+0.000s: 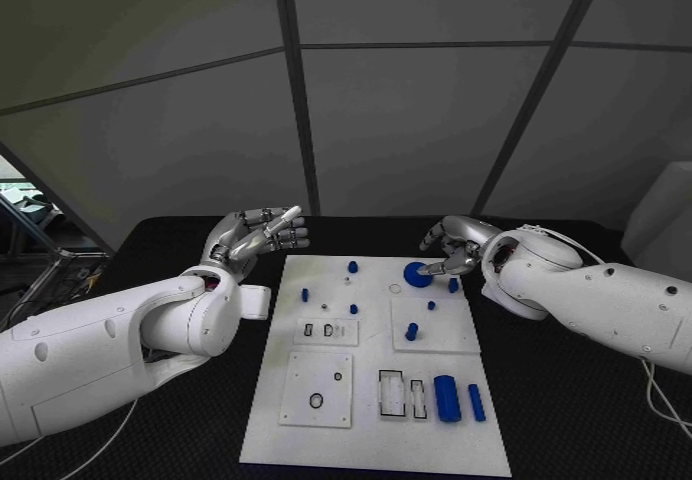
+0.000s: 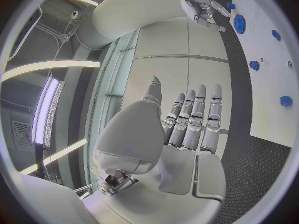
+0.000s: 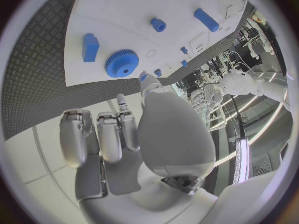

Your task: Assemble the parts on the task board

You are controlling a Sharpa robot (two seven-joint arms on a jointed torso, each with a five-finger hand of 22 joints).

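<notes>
The blue gear sits on the far end of the task board, right of centre in the upper middle of the head view, just beside the right hand. That hand hovers at the board's far right corner with its fingers loosely curled and nothing held; the right wrist view shows its fingers apart and empty, with the gear beyond them. Outward from it, a small blue block lies just right of the gear, and short blue pegs stand further left on the board.

The left hand is raised off the board's upper left corner, palm facing sideways, fingers straight and side by side, holding nothing.

The gear looks like rigid moulded plastic: light, stiff and unlikely to break. Its toothed rim should give the fingertips purchase, so a pinch across the rim from above seems the best hold; the flat face offers little to grip. Two blue cylinders lie at the board's lower right; being smooth and round, they will probably roll, and are best taken across the middle.
</notes>
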